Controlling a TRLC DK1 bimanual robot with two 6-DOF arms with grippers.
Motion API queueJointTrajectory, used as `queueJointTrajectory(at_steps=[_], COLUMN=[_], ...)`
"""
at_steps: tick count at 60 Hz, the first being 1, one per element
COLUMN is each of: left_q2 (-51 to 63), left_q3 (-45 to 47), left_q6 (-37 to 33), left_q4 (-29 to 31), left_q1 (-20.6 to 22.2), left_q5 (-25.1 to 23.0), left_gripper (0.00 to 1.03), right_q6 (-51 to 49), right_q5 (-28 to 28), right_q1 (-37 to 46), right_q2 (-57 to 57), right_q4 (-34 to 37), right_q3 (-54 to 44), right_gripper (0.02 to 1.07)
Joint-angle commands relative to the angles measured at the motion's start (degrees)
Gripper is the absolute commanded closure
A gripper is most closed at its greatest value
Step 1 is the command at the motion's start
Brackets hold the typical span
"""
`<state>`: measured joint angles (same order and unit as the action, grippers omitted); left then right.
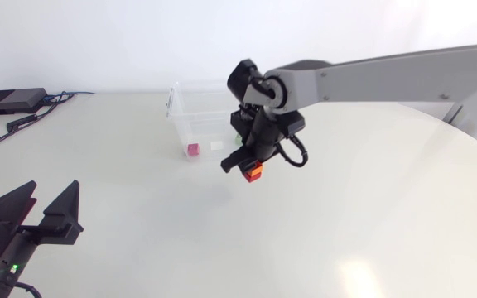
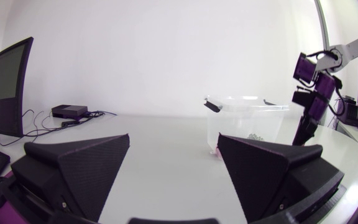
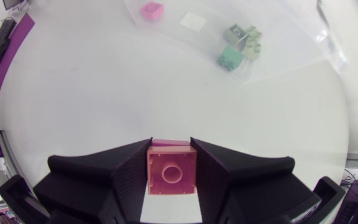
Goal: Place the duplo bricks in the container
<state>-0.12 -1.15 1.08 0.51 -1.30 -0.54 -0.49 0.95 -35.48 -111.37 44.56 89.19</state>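
Right tool (image 1: 253, 169) is clenched on a duplo brick (image 3: 171, 170), which we hold over the table (image 1: 371, 215), just short of the container (image 1: 175, 112). The container lies ahead of this tool, with other bricks (image 3: 238, 45) inside. Left tool (image 1: 53, 192) is released and well apart, so our right arm is nearer.

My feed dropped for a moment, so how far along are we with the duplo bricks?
Done: a pink brick and three green bricks lie in the clear container. In hand: the right tool is shut on a reddish brick, raised beside the container, not yet over it. Left: carry it over the rim and release. The left tool is open, holding nothing.
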Motion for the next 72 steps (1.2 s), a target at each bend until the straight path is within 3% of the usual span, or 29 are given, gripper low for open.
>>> queueJointTrajectory(at_steps=[1,24,72], left_q2=[-0.50,-0.50,-0.41], left_q3=[0.97,0.97,0.97], left_q6=[-0.38,-0.38,-0.38], left_q4=[0.37,0.37,0.37], left_q1=[0.33,0.51,0.33], left_q5=[0.36,0.36,0.36], left_gripper=[0.04,0.04,0.04], right_q6=[-0.83,1.19,1.11], right_q5=[0.46,0.37,4.50], right_q1=[0.59,4.11,5.16], right_q2=[2.74,4.15,-0.69], right_q4=[1.15,-1.66,-31.72], right_q3=[2.39,14.61,9.16], right_gripper=[0.83,0.82,0.82])
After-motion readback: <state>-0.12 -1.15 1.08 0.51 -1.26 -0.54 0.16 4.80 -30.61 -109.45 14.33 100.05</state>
